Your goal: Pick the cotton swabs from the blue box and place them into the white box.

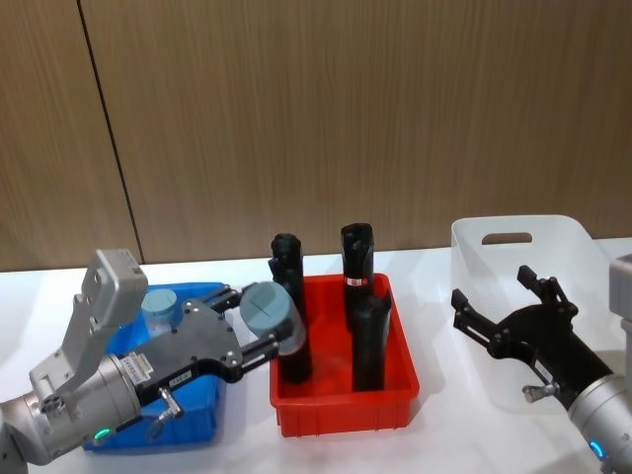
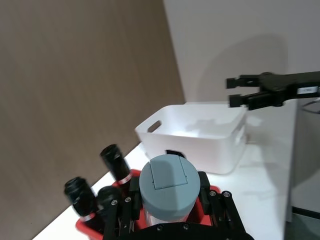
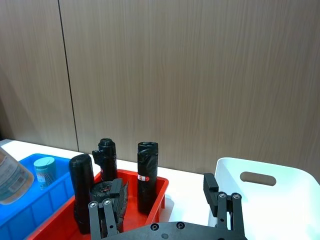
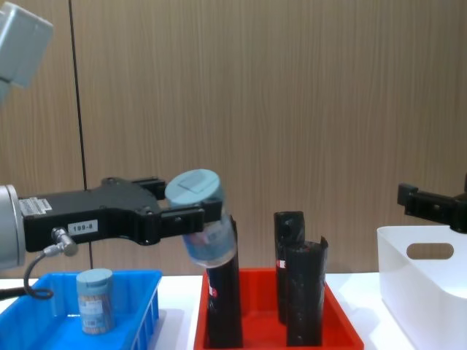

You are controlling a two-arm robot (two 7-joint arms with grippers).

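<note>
We see the left gripper (image 1: 252, 324) up off the bench (image 1: 434, 296), its fingers (image 1: 229, 296) pinching one tub of cotton swabs (image 1: 272, 318) round the clear body, just under the pale blue-grey lid. The held tub hangs in the air, clear of the blue box (image 1: 193, 420), approx. over the left edge of the red tray (image 1: 341, 413) & right in front of the nearest black roll (image 1: 293, 360). In the chest view we read it as tilted, lid toward the upper left, w/ its base higher than the walls of both box & tray. In the left wrist view the lid sits square btw the fingers.

A second tub (image 1: 160, 308) stands upright inside the blue box, toward the back, apart from the gripper. The blue box sits at the robot's left on the bench, just beside the red tray. More black rolls (image 1: 356, 259) stand upright in that tray.

The white box (image 1: 553, 229) sits on the bench at the robot's right, past the red tray, w/ its oval handle cut-out on the far wall. The right gripper (image 1: 492, 286) hangs over the box's near-left part, fingers spread wide, nothing btw them. In the left wrist view it sits above the rim, not touching the box.
</note>
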